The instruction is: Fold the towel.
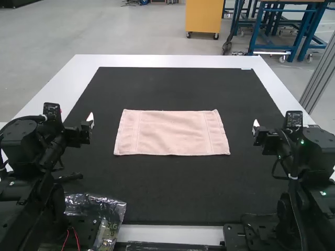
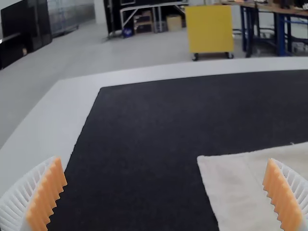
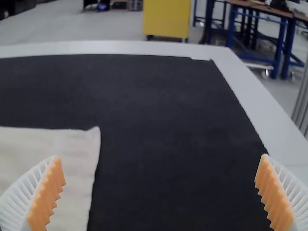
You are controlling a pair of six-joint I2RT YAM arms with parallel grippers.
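A pale pink towel (image 1: 171,133) lies flat as a wide rectangle on the black mat; whether it is a single layer I cannot tell. My left gripper (image 1: 91,121) is off the towel's left side, apart from it. My right gripper (image 1: 255,126) stands off its right side, also apart. In the left wrist view, the left gripper (image 2: 166,195) is open with wide-set fingers, and a corner part of the towel (image 2: 236,187) lies beyond them. In the right wrist view, the right gripper (image 3: 160,192) is likewise open, with a towel corner (image 3: 77,149) in sight.
The black mat (image 1: 172,193) covers most of the white table (image 1: 167,60) and surrounds the towel. A clear plastic bag (image 1: 107,212) lies at the near edge, beside the left arm's base. A dark bar runs along the near edge between the arm bases.
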